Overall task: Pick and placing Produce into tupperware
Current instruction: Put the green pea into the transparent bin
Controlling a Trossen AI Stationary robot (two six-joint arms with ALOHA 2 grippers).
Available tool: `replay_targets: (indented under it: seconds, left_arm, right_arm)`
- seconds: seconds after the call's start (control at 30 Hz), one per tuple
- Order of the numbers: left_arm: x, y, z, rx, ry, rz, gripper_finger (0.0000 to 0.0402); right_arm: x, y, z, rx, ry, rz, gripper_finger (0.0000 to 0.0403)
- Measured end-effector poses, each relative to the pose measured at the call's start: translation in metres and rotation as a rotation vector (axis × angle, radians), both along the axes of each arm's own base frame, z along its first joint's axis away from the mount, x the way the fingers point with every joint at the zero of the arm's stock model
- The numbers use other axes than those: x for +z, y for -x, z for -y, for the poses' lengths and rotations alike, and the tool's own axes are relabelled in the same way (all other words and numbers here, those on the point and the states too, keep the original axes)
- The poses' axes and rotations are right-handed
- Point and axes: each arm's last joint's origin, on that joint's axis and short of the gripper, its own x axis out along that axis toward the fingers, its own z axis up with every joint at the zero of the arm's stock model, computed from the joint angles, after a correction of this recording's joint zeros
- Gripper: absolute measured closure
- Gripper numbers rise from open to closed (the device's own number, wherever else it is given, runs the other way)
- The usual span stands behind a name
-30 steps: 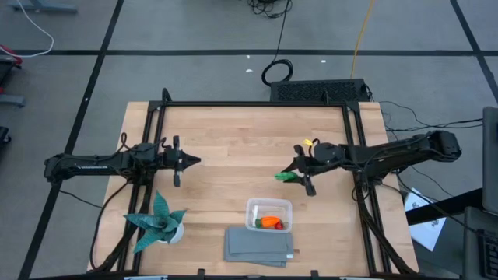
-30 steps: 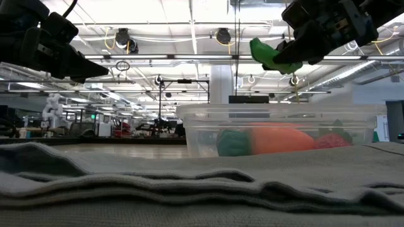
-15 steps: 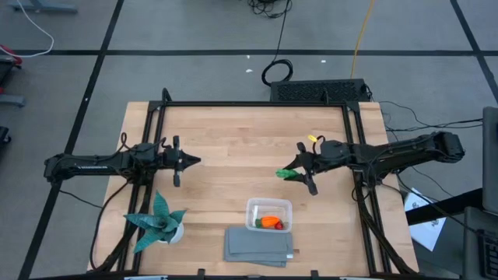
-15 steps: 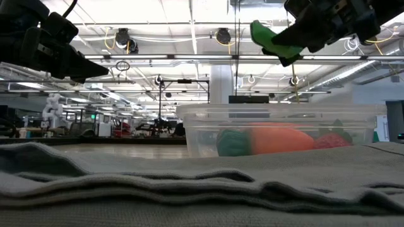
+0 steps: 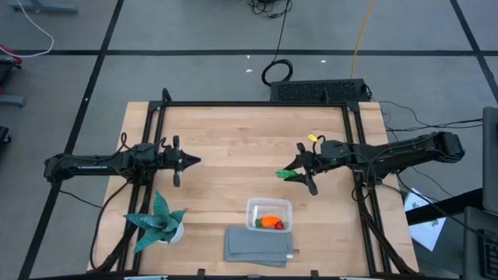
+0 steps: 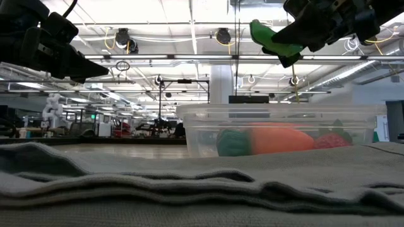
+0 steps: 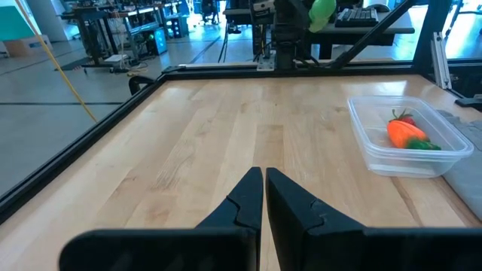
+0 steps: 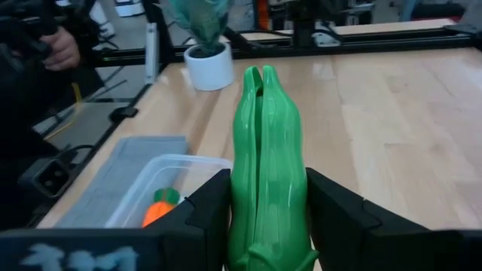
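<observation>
Overhead: right gripper (image 5: 294,174) clenched on the green pod (image 5: 285,175), above bare wood, up-table from the tupperware (image 5: 269,215) and well apart from it. Carrot (image 5: 270,222) and red berry (image 5: 261,222) inside the tupperware. Grey cloth (image 5: 259,245) touching its near edge; potted plant (image 5: 159,219) far to its left. Left gripper (image 5: 191,162) well left of the tupperware, fingers pressed together, holding nothing.

Level with the tabletop: pod (image 6: 271,41) gripped high above the tupperware (image 6: 278,130), carrot (image 6: 274,139) lying within, cloth (image 6: 189,183) in front.

Left wrist: closed fingers (image 7: 242,202) pointing past the tupperware (image 7: 407,138).

Right wrist: pod (image 8: 268,162) clamped between both fingers (image 8: 207,207), tupperware (image 8: 162,188) beyond, white pot (image 8: 210,63) farther off.
</observation>
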Motion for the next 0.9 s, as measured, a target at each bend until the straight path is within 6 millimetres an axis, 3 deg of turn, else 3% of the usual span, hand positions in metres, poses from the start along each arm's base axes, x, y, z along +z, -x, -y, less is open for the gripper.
replay_targets:
  seconds: [0.23,0.9]
  left_arm:
    - [0.000,0.000,0.000,0.000,0.000,0.000,0.0378]
    - [0.001,0.000,0.000,0.006,0.034,0.012,0.0378]
  right_arm:
    - [0.001,0.000,-0.007,0.065,-0.001,0.017,0.0264]
    - [-0.015,-0.028,-0.045,0.195,-0.086,0.093,0.0264]
